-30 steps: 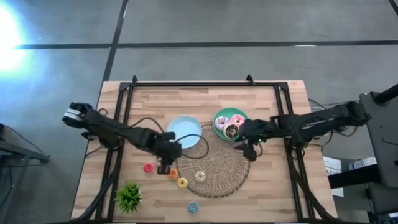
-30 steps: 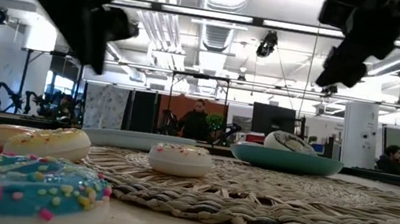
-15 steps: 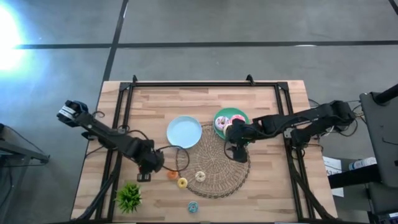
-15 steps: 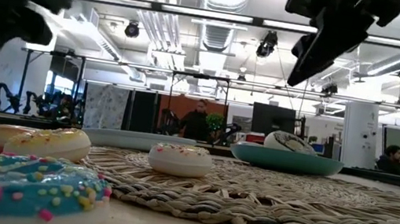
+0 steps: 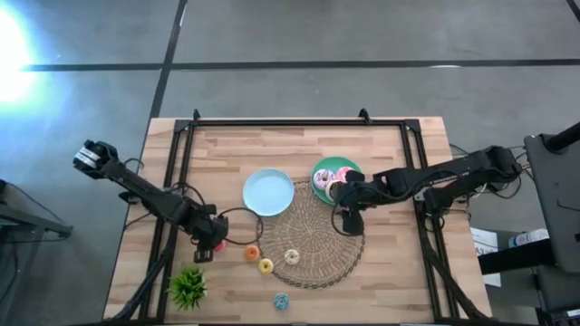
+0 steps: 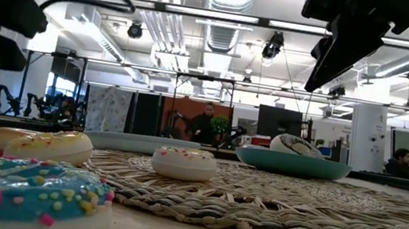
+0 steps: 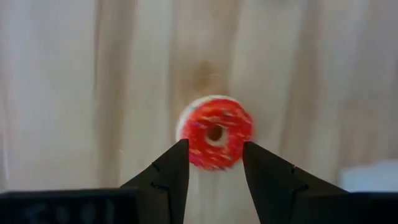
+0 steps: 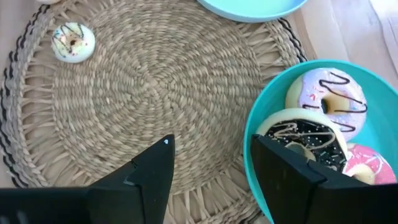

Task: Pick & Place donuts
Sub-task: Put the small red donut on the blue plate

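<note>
The red donut point(image 7: 214, 132) lies flat on the wood near the table's left side point(image 5: 217, 243). My left gripper point(image 7: 214, 154) hangs over it, open, one finger on either side; I cannot tell if it touches. Orange point(image 5: 252, 254), yellow point(image 5: 265, 266) and blue point(image 5: 281, 301) donuts lie on the wood. A cream one point(image 5: 292, 257) rests on the woven mat point(image 5: 313, 237). The green plate point(image 8: 261, 118) holds a lilac-glazed point(image 8: 326, 96), a chocolate point(image 8: 298, 134) and a pink donut point(image 8: 364, 169). My right gripper point(image 8: 211, 146) is open above the mat beside that plate point(image 5: 349, 214).
A pale blue plate point(image 5: 268, 192) sits at the mat's far left edge. A small green spiky plant point(image 5: 188, 286) stands at the near left corner, just nearer than my left gripper point(image 5: 209, 237). Black rails point(image 5: 177, 172) run along the table's left, right and far sides.
My left gripper has moved from beside the orange donut toward the table's left edge and now stands over the red donut. My right gripper has shifted a little toward the left, from the mat's right edge farther onto the mat. No donut has moved.
</note>
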You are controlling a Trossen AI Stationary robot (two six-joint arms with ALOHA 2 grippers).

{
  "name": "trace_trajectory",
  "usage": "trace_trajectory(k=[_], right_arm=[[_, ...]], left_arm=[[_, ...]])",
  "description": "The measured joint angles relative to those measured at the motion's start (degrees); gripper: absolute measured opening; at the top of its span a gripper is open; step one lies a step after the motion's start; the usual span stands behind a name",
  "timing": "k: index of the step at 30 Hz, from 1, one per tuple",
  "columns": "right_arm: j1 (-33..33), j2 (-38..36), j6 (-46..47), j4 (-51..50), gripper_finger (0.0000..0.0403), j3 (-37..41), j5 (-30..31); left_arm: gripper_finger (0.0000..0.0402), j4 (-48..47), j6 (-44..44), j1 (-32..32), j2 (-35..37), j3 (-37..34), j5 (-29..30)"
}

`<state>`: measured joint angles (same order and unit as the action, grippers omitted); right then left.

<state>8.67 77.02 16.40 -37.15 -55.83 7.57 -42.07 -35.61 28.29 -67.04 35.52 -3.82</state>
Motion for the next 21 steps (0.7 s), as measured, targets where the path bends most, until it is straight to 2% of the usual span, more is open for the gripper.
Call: trace_trajectory(k=[3, 11, 16, 21], right_arm=[[0.0, 0.0, 0.1, 0.0, 0.0203, 0.0, 0.1], [0.0, 0.0, 0.1, 0.1, 0.0203, 0.1, 0.1], [0.0, 0.0, 0.5, 0.0, 0.0203, 0.1, 0.1], [0.0, -1.0, 3.0, -0.1, 0.0203, 0.1, 0.2]], left_arm=[[0.0124, -0.6, -0.6, -0.3, -1.6, -0.3, 2.4], [0.0115, 2.2, -0.5, -0.4, -4.6, -1.0, 1.9], [0.0082, 6.2, -2.0, -0.4, -6.1, -2.9, 1.0], [0.0028, 6.5, -2.4, -0.5, -6.4, -3.1, 2.6]])
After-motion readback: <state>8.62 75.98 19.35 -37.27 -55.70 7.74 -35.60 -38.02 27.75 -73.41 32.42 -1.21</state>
